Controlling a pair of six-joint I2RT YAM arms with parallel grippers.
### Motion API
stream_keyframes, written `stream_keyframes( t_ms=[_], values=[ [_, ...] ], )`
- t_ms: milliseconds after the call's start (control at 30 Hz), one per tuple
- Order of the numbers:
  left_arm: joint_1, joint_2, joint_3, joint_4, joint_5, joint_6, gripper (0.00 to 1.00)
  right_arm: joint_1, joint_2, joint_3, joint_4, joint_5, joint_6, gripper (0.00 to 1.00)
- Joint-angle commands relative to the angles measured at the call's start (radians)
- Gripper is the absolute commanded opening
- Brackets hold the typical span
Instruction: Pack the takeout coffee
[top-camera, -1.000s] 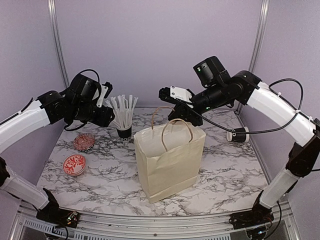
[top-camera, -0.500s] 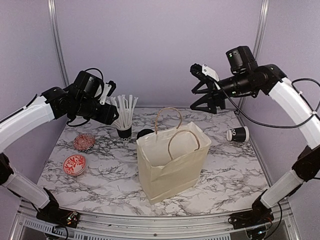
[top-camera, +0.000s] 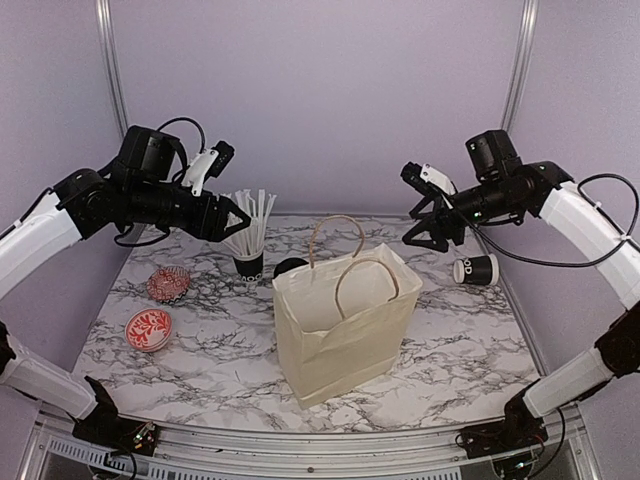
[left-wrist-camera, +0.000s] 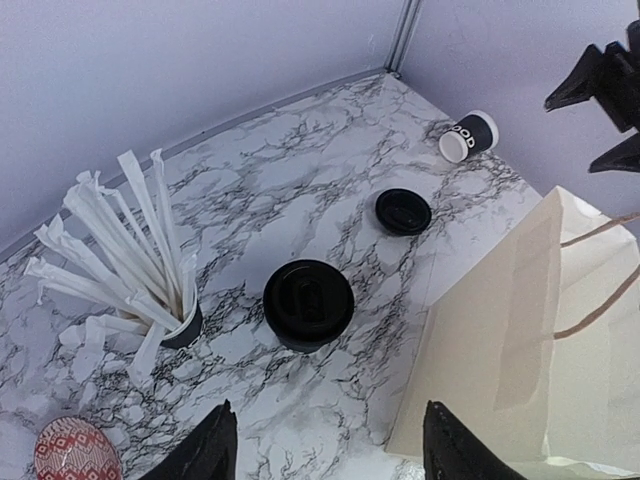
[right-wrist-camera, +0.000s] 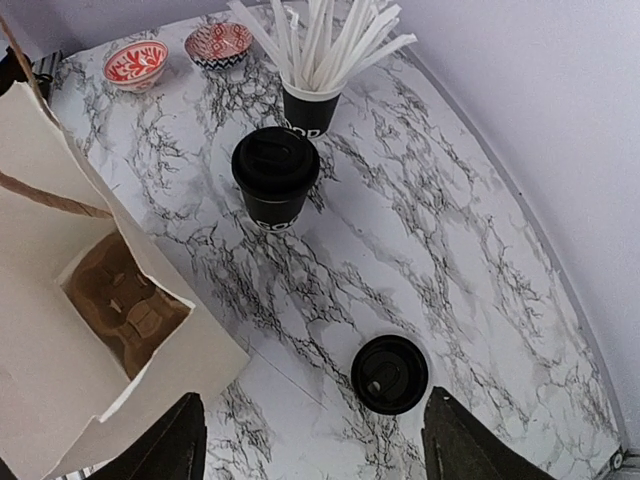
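Observation:
The takeout coffee (right-wrist-camera: 275, 175), a black paper cup with white lettering and a black lid, stands upright on the marble behind the cream paper bag (top-camera: 340, 320). It also shows as the coffee cup (left-wrist-camera: 308, 303) and as the cup's lid (top-camera: 290, 267) peeking past the bag. My left gripper (top-camera: 238, 218) hovers open high above the straw cup, nothing between its fingers (left-wrist-camera: 215, 445). My right gripper (top-camera: 425, 235) hangs open in the air right of the bag handles, empty, its fingers (right-wrist-camera: 455, 440) over a loose lid. The bag stands open with a brown cup carrier (right-wrist-camera: 125, 300) inside.
A black cup of white wrapped straws (top-camera: 248, 240) stands left of the coffee. A loose black lid (right-wrist-camera: 390, 373) lies flat behind the bag. Another black cup (top-camera: 476, 268) lies on its side at the right. Two red patterned bowls (top-camera: 168, 284) (top-camera: 149, 328) sit at the left.
My right gripper has opened, left the bag handle and drawn back to the right. The bag mouth now gapes wider. My left arm has risen.

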Motion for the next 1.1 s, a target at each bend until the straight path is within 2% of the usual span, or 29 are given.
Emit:
stream_keyframes(
  t_ms=[0,133,233,367,633,667,733,800,1067],
  values=[
    [-0.001,-0.001,0.017,0.036,0.057,-0.024,0.65,-0.008,0.035,-0.053,0.09,0.112,0.011,0.72],
    [-0.001,0.081,0.03,0.009,-0.027,-0.033,0.65,-0.008,0.051,-0.103,0.117,0.127,0.007,0.71],
    [0.001,0.217,0.121,-0.082,-0.092,0.009,0.65,-0.008,0.055,-0.115,0.122,0.11,0.011,0.71],
    [0.0,0.384,0.26,-0.153,-0.058,0.039,0.66,-0.007,0.047,-0.13,0.119,0.115,0.007,0.71],
    [-0.002,0.597,0.402,-0.209,-0.062,0.037,0.71,-0.008,0.043,-0.16,0.107,0.108,0.001,0.73],
    [-0.003,0.62,0.412,-0.212,-0.078,0.035,0.72,-0.008,0.046,-0.158,0.106,0.102,0.001,0.73],
    [-0.005,0.654,0.431,-0.215,-0.091,0.035,0.83,-0.008,0.059,-0.148,0.101,0.091,0.002,0.73],
    [-0.009,0.679,0.447,-0.215,-0.089,0.035,0.84,-0.008,0.073,-0.135,0.095,0.078,0.004,0.73],
    [-0.033,0.752,0.488,-0.215,-0.071,0.037,0.77,-0.008,0.101,-0.113,0.083,0.063,0.002,0.73]
  ],
)
